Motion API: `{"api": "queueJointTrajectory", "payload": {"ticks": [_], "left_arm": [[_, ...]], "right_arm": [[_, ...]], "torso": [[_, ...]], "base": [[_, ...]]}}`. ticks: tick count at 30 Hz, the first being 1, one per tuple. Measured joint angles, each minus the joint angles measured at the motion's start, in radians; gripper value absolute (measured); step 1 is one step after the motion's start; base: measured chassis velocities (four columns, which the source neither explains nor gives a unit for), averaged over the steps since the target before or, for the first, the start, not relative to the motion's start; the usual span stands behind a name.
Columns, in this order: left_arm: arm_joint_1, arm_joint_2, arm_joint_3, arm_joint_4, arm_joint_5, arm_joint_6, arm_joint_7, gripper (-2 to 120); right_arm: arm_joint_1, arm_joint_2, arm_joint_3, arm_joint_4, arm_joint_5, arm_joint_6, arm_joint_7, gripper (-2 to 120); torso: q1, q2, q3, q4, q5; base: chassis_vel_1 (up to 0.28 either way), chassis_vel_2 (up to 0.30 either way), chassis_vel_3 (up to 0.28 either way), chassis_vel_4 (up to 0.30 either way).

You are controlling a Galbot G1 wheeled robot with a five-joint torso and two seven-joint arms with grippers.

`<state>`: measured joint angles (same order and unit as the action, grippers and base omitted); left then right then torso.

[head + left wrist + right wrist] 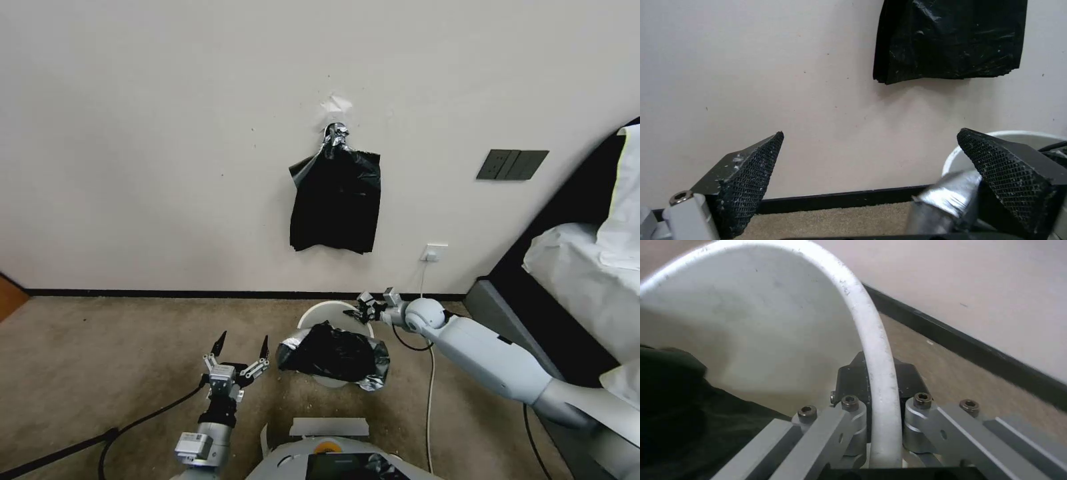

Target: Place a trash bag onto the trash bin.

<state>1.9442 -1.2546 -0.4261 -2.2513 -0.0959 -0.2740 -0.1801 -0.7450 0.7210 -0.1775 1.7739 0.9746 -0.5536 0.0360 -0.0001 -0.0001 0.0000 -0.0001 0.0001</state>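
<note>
The small round plastic trash bin (319, 312) is cream-white, with a plain rim and no pattern; in the right wrist view its inner wall (751, 323) has faint grey marks. The thin crinkly plastic trash bag (333, 353) is glossy black, with a silver-grey shine at its folded edges. The flat bundle of bags hanging on the wall (337, 200) is black too, with silvery tape at its top. The left gripper (240, 350) has black fingertips with a fine mesh pattern (755, 180) and pale specks, on grey metal links. The right gripper (362, 308) is black and grey. The carpet (133, 347) is beige-brown, the wall (167, 133) off-white, the baseboard (167, 293) black.
</note>
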Motion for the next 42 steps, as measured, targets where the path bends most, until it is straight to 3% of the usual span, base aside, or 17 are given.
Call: {"api": "queueJointTrajectory", "payload": {"ticks": [5,7,8,9,12,20,30,42], "left_arm": [[-0.011,0.001,0.015,0.004,-0.001,0.007,-0.001,100],[-0.022,0.007,0.021,0.006,-0.004,0.013,-0.003,100],[-0.031,0.012,0.027,0.007,-0.006,0.018,-0.005,100],[-0.031,0.012,0.027,0.007,-0.006,0.018,-0.005,100],[-0.041,0.017,0.033,0.005,-0.009,0.028,-0.010,100],[-0.060,0.033,0.021,-0.003,-0.036,0.050,-0.020,100],[-0.066,0.049,0.027,-0.007,-0.040,0.068,-0.022,100],[-0.064,0.045,0.034,0.000,-0.039,0.071,-0.022,100]], "right_arm": [[-0.096,0.004,0.069,0.087,0.071,-0.020,0.127,3],[-0.162,0.015,0.111,0.151,0.106,-0.021,0.227,3],[-0.220,0.034,0.144,0.208,0.123,-0.012,0.335,3],[-0.220,0.034,0.144,0.208,0.123,-0.012,0.335,3],[-0.312,0.107,0.206,0.289,0.134,0.040,0.500,3],[-0.446,0.249,0.276,0.357,0.140,0.113,0.725,3],[-0.550,0.352,0.310,0.363,0.092,0.188,0.810,3],[-0.578,0.451,0.285,0.288,0.004,0.194,0.782,3]], "torso": [[0.000,0.000,0.000,0.0000,0.0000],[0.000,0.000,0.000,0.0001,0.0000],[0.000,0.000,0.000,0.0000,-0.0003],[0.000,0.000,0.000,0.0000,-0.0003],[0.000,0.000,0.000,0.0001,-0.0003],[0.000,0.000,0.000,0.0000,-0.0003],[0.000,0.000,0.000,0.0002,-0.0002],[0.000,0.000,0.000,0.0002,-0.0001]], "base": [[0.000,0.000,0.000,0.000],[0.000,0.000,0.000,0.000],[0.000,0.000,0.000,0.000],[0.000,0.000,0.000,0.000],[0.000,0.000,0.000,0.000],[0.000,0.000,0.000,0.000],[0.000,0.000,0.000,0.000],[0.000,0.000,0.000,0.000]]}}
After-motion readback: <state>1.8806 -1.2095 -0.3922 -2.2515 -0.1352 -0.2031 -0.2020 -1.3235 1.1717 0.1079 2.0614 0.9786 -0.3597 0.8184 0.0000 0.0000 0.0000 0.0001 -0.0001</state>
